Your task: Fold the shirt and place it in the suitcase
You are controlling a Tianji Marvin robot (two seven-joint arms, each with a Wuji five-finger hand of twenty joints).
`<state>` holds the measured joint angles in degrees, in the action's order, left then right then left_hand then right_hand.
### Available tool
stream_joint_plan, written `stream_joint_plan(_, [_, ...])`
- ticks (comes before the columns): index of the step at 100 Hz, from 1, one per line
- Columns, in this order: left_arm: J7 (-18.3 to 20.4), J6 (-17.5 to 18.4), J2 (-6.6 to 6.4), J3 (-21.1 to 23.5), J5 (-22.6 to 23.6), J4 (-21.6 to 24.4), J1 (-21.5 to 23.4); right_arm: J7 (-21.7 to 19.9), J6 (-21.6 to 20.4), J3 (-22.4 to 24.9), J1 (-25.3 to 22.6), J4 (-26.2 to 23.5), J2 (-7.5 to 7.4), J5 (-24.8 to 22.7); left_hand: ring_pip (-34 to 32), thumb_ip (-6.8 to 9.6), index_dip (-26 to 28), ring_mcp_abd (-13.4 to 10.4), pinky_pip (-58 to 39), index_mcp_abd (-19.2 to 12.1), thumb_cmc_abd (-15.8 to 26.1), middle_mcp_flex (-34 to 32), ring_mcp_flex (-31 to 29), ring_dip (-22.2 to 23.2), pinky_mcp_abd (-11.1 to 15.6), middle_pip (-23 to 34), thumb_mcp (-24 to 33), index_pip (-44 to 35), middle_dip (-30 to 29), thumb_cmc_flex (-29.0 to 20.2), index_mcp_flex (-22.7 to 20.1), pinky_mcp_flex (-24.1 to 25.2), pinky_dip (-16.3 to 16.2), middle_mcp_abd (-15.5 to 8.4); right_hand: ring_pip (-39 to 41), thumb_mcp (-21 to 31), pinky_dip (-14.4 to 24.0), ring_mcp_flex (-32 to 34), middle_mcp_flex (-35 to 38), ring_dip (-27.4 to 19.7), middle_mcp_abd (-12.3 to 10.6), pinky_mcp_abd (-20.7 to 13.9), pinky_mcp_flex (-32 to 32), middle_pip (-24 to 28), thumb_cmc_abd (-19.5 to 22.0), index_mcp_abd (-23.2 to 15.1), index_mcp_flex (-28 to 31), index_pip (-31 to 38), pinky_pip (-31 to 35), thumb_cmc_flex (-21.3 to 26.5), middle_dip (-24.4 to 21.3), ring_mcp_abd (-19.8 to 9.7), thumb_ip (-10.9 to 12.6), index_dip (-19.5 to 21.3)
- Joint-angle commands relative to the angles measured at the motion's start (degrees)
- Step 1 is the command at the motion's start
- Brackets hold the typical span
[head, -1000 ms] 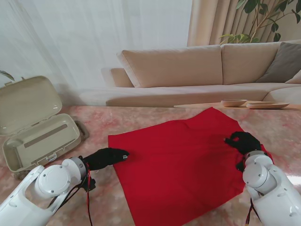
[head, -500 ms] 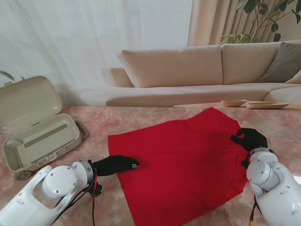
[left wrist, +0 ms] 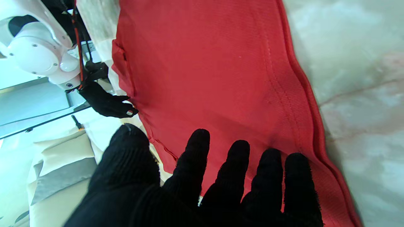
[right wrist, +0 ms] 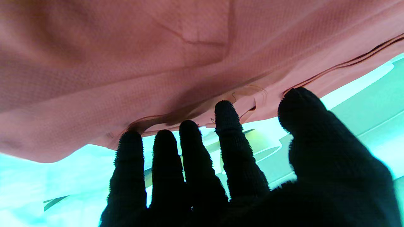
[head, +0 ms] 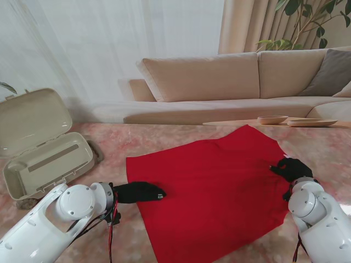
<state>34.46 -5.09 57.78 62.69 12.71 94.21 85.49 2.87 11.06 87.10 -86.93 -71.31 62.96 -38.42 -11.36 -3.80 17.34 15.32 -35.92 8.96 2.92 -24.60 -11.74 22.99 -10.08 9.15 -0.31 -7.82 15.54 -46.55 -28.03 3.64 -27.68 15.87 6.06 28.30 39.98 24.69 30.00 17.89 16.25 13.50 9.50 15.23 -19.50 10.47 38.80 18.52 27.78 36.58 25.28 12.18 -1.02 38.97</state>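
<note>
- The suitcase sat open at about 9 o'clock on the desk, its lid tilted back and its tray bare, well apart from the shirt
- The left hand was held flat at about 7 o'clock, black-gloved, fingers straight and slightly spread, their tips hovering over the left edge of the shirt; it was released and grasped nothing
- In the left wrist view the left hand showed its fingertips hovering near the hem of the shirt, with bare marbled desk just beside that hem
- The red shirt was spread flat across the middle of the desk, one corner pointing toward 12 o'clock and another toward 6 o'clock
- The right hand sat at the shirt's right edge at about 3 o'clock, fingers curled down onto the cloth
- In the right wrist view the right hand had its fingers extended and touching a raised fold of the shirt; whether it pinched the cloth I cannot tell
- A beige sofa stood beyond the desk at 12 o'clock
</note>
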Motion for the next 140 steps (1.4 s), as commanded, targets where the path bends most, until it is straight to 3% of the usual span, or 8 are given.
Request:
stream_joint_plan(1, [0.67, -0.55, -0.35, -0.47, 1.12, -1.54, -0.20, -1.10, 0.46, -0.12, -0.61, 0.82, -0.07, 0.38, 0.62, 0.80, 0.30, 3.85, 0.81, -0.67, 1.32, 0.60, 0.65, -0.26, -2.62, 0.51, -2.40, 0.21, 0.28, 0.95, 1.29, 0.42, 0.72, 0.50, -0.73, 1.38, 1.45, -1.88, -0.58, 0.05, 0.48, 0.44, -0.67, 0.58, -0.11, -0.24, -0.60, -0.21, -1.93, -1.06, -0.16, -0.44, 0.78, 0.56])
stream_joint_plan(26, [1.87, -1.31, -0.64, -0.06, 2.98, -3.31, -1.65, -3.19, 0.73, 0.19, -1.33, 0.62, -0.43, 0.43, 0.77, 0.82, 0.40, 3.31, 1.24, -0.70, 1.07, 0.51, 0.87, -0.33, -2.48, 0.78, -2.40, 0.13, 0.40, 0.90, 1.34, 0.53, 0.96, -0.06, -0.83, 0.37, 1.57, -2.19, -0.96, 0.01, 0.45, 0.13, -0.86, 0.70, 0.81, 0.08, -1.13, -0.45, -2.06, -0.34, -0.15, -0.61, 0.74, 0.55])
stream_joint_plan(58, [1.36, -2.18, -0.45, 1.89, 4.66, -5.36, -2.62, -7.82, 0.21, 1.16, -4.30, -3.25, -1.13, 0.45, 1.33, 0.83, 0.54, 2.68, 3.10, -0.71, 0.56, 0.36, 1.39, -0.49, -2.18, 1.07, -2.36, -0.12, 0.77, 0.52, 1.11, 0.59, 1.68, -0.62, -0.71, -2.41, 2.07, -2.02, -0.72, 0.33, 0.38, 0.50, -0.56, 0.16, 1.73, -0.30, -1.23, -0.66, -1.86, 0.35, -0.28, -0.42, 1.14, 0.60])
stream_joint_plan(109, [-1.83, -0.69, 0.41, 3.27, 5.75, -8.95, -5.13, -14.68, -2.34, 3.27, -10.38, -11.08, -2.08, 1.12, 1.94, 0.75, 0.65, 1.34, 4.84, -1.27, -0.33, -0.01, 1.82, -0.72, -1.89, 1.33, -2.36, -0.60, 1.14, 0.29, 0.69, 0.62, 1.76, -1.61, -0.50, -2.78, 2.23, -1.07, 0.58, 0.49, 0.84, 1.39, 0.41, -0.82, 1.72, -0.41, -0.46, -0.51, -1.67, 0.01, -0.26, 0.42, 1.25, 0.41])
stream_joint_plan(140, [-6.23, 1.78, 1.43, 4.62, 5.59, -9.60, -5.18, -17.09, -2.70, 3.95, -12.17, -13.22, -2.41, 1.53, 1.92, 0.64, 1.00, 0.23, 5.69, -2.75, -1.49, -0.50, 1.75, -0.85, -1.65, 1.89, -2.31, -1.85, 1.33, -0.35, -1.09, 0.33, 1.60, -2.19, -0.57, -3.10, 2.07, -1.34, 0.25, 0.37, 1.00, 1.00, 0.23, -0.81, 2.51, 0.15, -0.94, -0.71, -1.92, 0.72, -0.08, 0.29, 1.17, 0.32])
